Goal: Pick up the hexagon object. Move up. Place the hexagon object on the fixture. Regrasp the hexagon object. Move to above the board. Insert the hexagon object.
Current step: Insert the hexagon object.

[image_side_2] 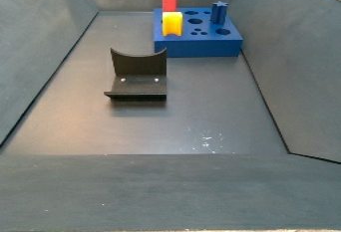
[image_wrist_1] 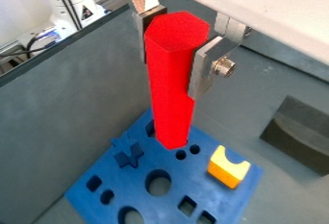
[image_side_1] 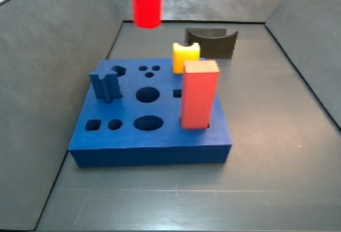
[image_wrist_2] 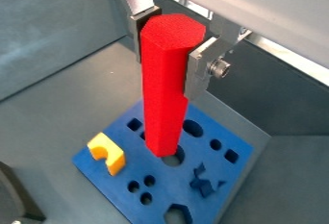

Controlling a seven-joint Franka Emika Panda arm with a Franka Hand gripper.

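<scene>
We see the board [image_side_1: 147, 126] below, the hexagon [image_wrist_1: 174, 84] hanging upright above its holes, long axis vertical. Gripper [image_wrist_1: 178, 47] pinches the bar's top between its plates, directly over the board; we'd judge a sideways shift to the hexagonal hole next, then descent.

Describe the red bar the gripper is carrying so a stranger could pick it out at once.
Find the blue board on the grey floor. Above it hangs the gripper, shut on the hexagon bar, upright and off the board. Unlike the red block with a cream top standing in the board, it is slimmer and all red.
</scene>
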